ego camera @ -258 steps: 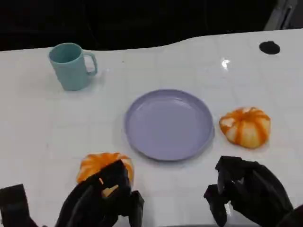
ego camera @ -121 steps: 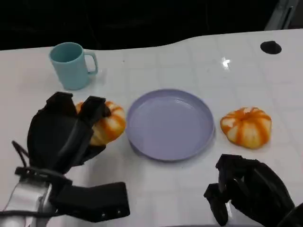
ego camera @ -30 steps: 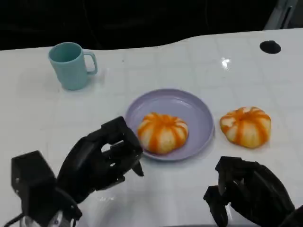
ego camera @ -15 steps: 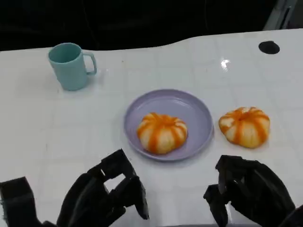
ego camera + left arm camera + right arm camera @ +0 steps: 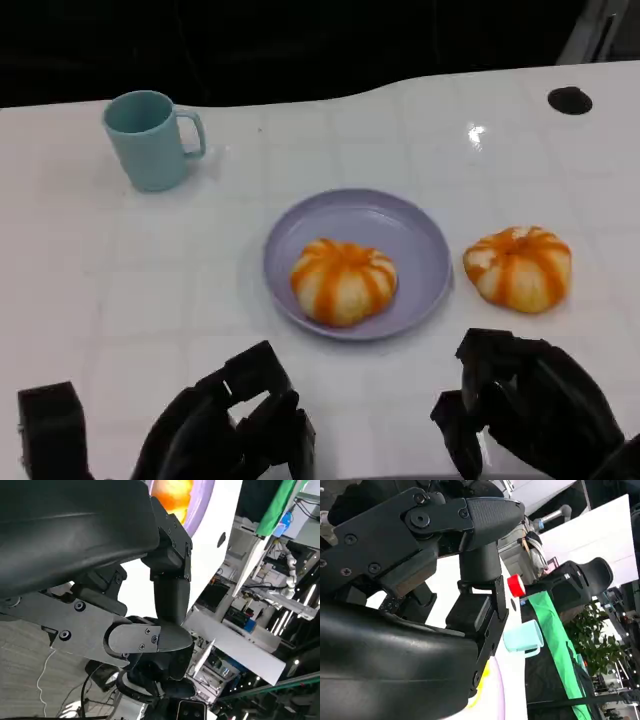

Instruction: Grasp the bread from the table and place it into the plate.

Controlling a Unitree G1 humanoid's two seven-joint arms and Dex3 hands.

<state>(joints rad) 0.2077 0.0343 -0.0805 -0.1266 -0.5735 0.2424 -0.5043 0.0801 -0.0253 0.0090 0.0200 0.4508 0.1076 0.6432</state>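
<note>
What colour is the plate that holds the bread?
The plate is pale purple; the head view shows it best, with the bread on it.

No legible text, label or number — on anything here.

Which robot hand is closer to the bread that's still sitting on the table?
The right robot hand. It sits just in front of the bread on the table, while the left robot hand is far off on the plate's other side.

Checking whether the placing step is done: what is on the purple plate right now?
One orange-striped bread sits on the plate, slightly toward the near-left side. The plate surface beneath it is covered. A second bread lies on the table right of the plate, apart from it.
</note>
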